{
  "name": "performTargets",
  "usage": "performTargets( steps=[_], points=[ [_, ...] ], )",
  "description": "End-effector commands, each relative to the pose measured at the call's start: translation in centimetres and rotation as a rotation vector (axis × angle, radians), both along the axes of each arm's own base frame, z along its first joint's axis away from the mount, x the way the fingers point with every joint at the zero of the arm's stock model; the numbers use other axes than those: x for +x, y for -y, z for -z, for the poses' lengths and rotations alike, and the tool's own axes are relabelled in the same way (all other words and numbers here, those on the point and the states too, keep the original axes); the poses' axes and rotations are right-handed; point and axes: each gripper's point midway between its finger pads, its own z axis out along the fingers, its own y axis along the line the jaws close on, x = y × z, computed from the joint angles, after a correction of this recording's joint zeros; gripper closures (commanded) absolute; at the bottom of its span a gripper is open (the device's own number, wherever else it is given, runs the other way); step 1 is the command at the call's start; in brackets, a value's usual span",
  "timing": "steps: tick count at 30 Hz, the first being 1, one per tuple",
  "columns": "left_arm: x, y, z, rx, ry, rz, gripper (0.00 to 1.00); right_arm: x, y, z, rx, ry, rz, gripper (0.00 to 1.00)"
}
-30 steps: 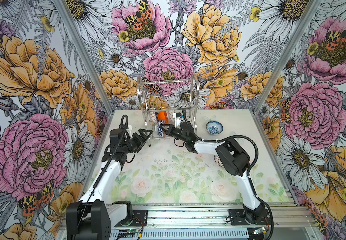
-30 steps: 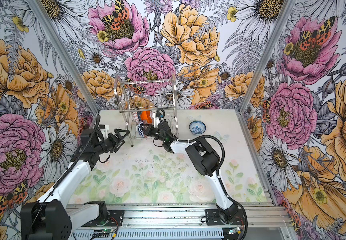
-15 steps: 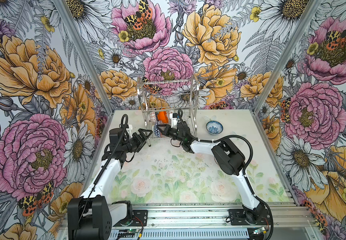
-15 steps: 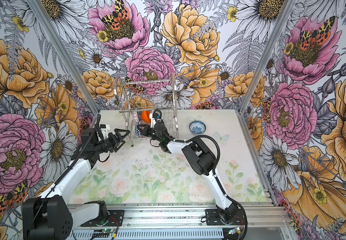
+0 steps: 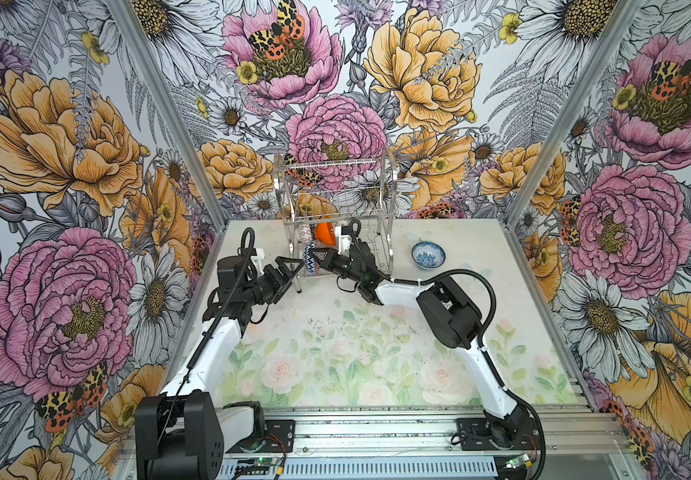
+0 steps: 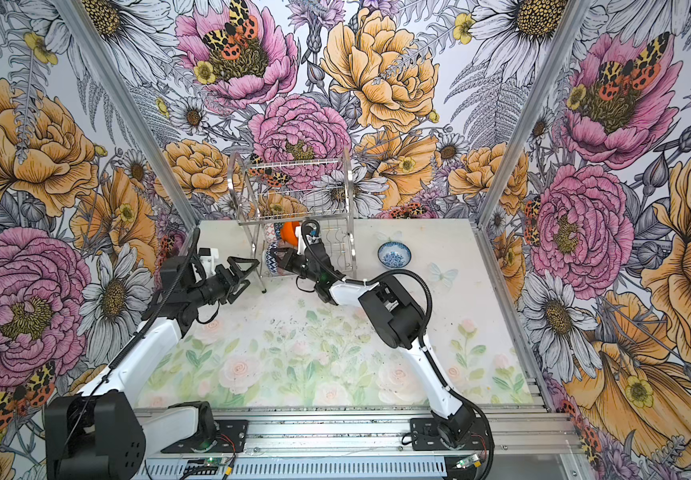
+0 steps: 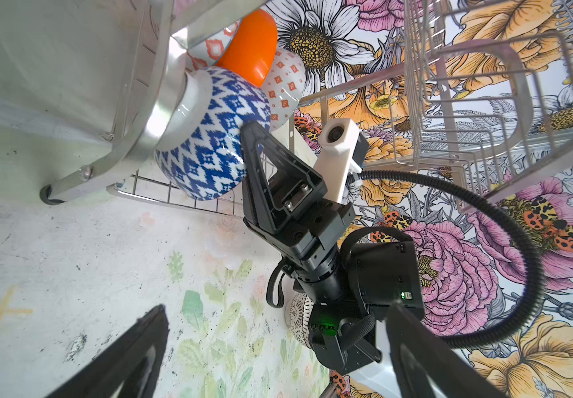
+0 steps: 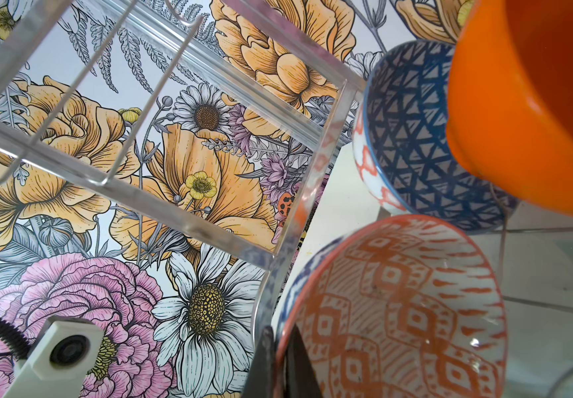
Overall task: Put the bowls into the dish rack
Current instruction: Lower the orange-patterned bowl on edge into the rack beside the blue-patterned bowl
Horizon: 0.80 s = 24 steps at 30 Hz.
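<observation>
The dish rack (image 5: 337, 166) (image 6: 294, 166) stands at the back of the table. My right gripper (image 5: 322, 261) (image 8: 280, 365) is shut on the rim of a bowl (image 7: 209, 138) (image 8: 398, 310), blue-white zigzag outside and orange-patterned inside. The bowl stands on edge at the left end of the rack's lower shelf. Behind it in the rack sit a glossy orange bowl (image 7: 250, 44) (image 8: 526, 113), a white bowl with orange diamonds (image 7: 285, 86) and a bowl with blue triangles inside (image 8: 409, 131). My left gripper (image 5: 290, 270) (image 7: 274, 365) is open and empty beside the rack's front left leg.
A blue-white floral bowl (image 5: 428, 254) (image 6: 394, 254) sits upright on the table right of the rack. A white bowl with black lattice (image 7: 297, 317) lies on the table, half hidden under my right arm. Patterned walls close in left, right and behind.
My right gripper has carried the zigzag bowl leftward along the lower shelf to the rack's left end. The left arm has barely moved and stays open.
</observation>
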Motion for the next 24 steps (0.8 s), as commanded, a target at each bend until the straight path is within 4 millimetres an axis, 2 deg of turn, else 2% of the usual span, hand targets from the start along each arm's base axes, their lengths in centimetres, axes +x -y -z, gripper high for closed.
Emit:
performTargets(
  steps=[1,15,24],
  points=[
    [0.1,-0.1,0.0,-0.007,0.016,0.008,0.01,-0.2,-1.1,-2.3,0.079,0.054,-0.033,1.0],
    [0.2,-0.3,0.0,-0.011,0.013,0.002,0.01,-0.2,-2.0,-2.0,0.129,0.04,-0.061,1.0],
    [0.2,-0.4,0.1,-0.013,0.011,0.0,0.01,-0.3,-1.9,-1.3,0.117,0.035,-0.05,1.0]
  ],
)
